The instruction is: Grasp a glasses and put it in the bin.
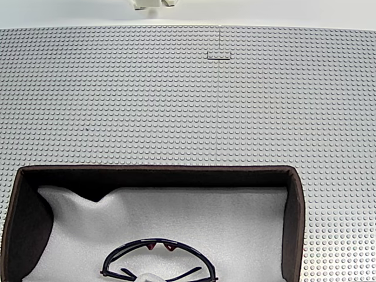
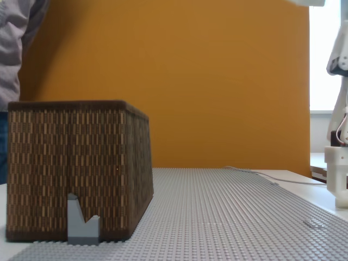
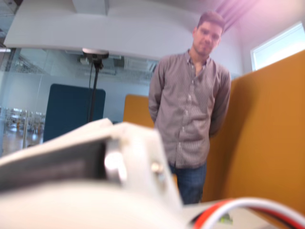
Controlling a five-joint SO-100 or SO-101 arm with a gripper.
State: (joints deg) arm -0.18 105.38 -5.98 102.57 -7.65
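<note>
Dark glasses [image 1: 157,261] (flat) inside foam-lined bin [image 1: 294,223]

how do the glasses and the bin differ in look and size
The glasses are thin, curved and dark navy-black with red-pink nose pads; the bin is a boxy rectangle with dark brown walls and white lining. The bin is far wider, and the glasses lie inside it. Both are dark-toned.

In a fixed view from above, the bin [image 1: 294,223] is sitting at the near edge of the table [image 1: 188,100], and the glasses [image 1: 157,262] are lying inside it on the lining [image 1: 223,223], toward its near side. In a fixed view from the side, the bin [image 2: 76,168] is standing at the left, with a small block [image 2: 82,223] just before its near wall and a person [image 2: 16,49] standing behind it.
</note>
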